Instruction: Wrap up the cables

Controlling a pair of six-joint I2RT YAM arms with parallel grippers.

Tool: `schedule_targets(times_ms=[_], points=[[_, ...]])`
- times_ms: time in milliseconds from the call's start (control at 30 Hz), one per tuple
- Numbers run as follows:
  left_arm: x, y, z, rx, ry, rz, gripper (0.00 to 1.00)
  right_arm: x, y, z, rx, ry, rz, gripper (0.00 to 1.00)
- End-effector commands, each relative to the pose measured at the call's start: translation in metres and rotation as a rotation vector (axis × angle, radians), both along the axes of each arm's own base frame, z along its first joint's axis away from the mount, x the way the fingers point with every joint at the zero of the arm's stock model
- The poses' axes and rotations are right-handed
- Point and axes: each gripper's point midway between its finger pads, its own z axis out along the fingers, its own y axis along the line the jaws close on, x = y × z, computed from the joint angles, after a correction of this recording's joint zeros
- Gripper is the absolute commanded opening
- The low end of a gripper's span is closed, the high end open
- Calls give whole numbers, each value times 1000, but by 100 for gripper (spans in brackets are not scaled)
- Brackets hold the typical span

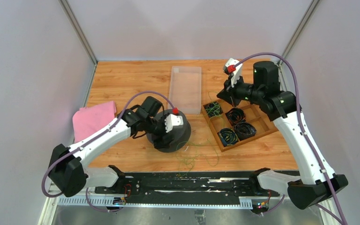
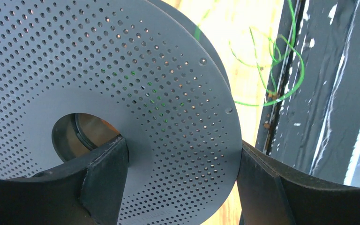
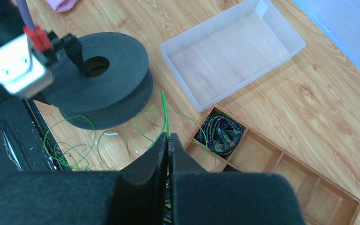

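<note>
A black perforated spool (image 1: 177, 137) lies on the wooden table; it also shows in the left wrist view (image 2: 122, 70) and the right wrist view (image 3: 108, 79). My left gripper (image 1: 168, 130) (image 2: 180, 154) is shut on the spool's upper flange, one finger in the centre hole and the other at the outer rim. A thin green cable (image 1: 192, 157) (image 2: 281, 51) lies in loose loops beside the spool. My right gripper (image 1: 226, 95) (image 3: 168, 138) is shut on this green cable (image 3: 164, 110) and holds it up above the tray.
A wooden compartment tray (image 1: 261, 124) (image 3: 309, 173) at the right holds several coiled cables (image 3: 220, 133). A clear plastic box (image 1: 186, 89) (image 3: 234, 51) stands behind the spool. A pink cloth (image 1: 93, 119) lies at the left. A black rail (image 1: 183, 183) runs along the near edge.
</note>
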Motion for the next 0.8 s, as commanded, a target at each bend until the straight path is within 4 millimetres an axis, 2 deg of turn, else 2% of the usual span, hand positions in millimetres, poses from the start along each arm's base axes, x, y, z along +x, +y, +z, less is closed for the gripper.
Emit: schedule_targets(times_ms=[0,233,400,533,633,767], points=[[6,-18,51,-252,75,67,59,11,-3,11,3,-11,-29,1],[3,-28,77,-440,205,130,57,25,-1,18,-14,-34,-33,1],[9,-31,94,-575,390,220,55,31,-3,16,-31,-43,-46,1],[16,-33,100,-686,545,292,54,32,-3,14,-27,-37,-51,1],[18,-35,102,-742,581,304,54,33,-2,12,-25,-27,-54,1],[20,-33,95,-762,606,336,54,34,-1,10,-24,-15,-53,1]])
